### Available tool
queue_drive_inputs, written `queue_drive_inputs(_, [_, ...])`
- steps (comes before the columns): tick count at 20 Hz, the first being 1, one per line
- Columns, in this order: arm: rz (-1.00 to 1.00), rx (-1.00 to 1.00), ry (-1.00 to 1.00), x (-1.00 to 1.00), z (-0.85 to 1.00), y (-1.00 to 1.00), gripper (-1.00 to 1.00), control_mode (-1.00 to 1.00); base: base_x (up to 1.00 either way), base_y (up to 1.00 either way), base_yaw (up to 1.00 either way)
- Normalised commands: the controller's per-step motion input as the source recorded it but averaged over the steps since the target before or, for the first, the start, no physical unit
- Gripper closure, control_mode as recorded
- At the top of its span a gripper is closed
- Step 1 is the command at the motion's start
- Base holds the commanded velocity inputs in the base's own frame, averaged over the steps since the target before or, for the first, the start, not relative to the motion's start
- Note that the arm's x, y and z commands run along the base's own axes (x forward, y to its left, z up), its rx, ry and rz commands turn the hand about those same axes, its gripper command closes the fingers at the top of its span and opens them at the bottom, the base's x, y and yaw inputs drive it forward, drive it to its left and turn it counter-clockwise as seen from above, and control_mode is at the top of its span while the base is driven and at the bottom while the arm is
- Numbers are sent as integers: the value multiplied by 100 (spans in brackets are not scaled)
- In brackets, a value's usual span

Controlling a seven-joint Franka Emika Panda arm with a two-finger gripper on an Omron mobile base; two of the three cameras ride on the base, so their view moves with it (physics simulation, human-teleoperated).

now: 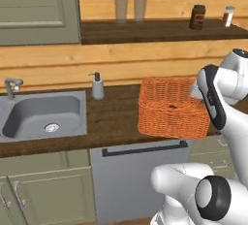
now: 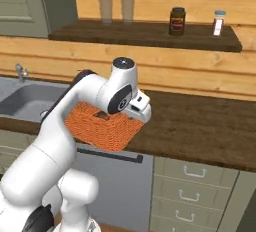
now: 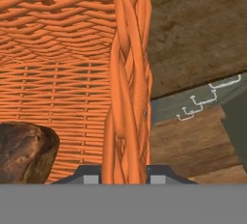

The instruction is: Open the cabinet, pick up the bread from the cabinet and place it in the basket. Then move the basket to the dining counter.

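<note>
The orange woven basket (image 1: 169,108) is held up just above the dark wood worktop (image 1: 116,115), to the right of the steel sink (image 1: 42,115) and above the grey dishwasher front (image 1: 140,180). The gripper (image 3: 124,172) is reaching down over the basket's right wall, and in the hand view its jaws are pinching that braided wall (image 3: 128,83) between them, one tip inside and one outside. The bread (image 3: 24,153), a dark-brown lump, is lying on the basket floor just left of the pinched wall; it is also showing as a dark spot inside the basket in the left base view (image 1: 172,106). A soap dispenser (image 1: 97,86) is standing between the sink and the basket. On the far shelf (image 2: 150,33), a dark jar (image 2: 177,21) and a small shaker (image 2: 218,23) are standing to the right of two pale cups (image 2: 116,8).
</note>
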Motion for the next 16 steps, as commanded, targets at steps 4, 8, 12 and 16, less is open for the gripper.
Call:
queue_drive_inputs(4, [0,0,0,0,0,0,100,100,-73,62,79])
queue_drive_inputs(8, [0,0,0,0,0,0,100,100,-34,55,97])
queue_drive_inputs(12, [0,0,0,0,0,0,100,100,-25,37,100])
queue_drive_inputs(16, [0,0,0,0,0,0,100,100,-20,26,100])
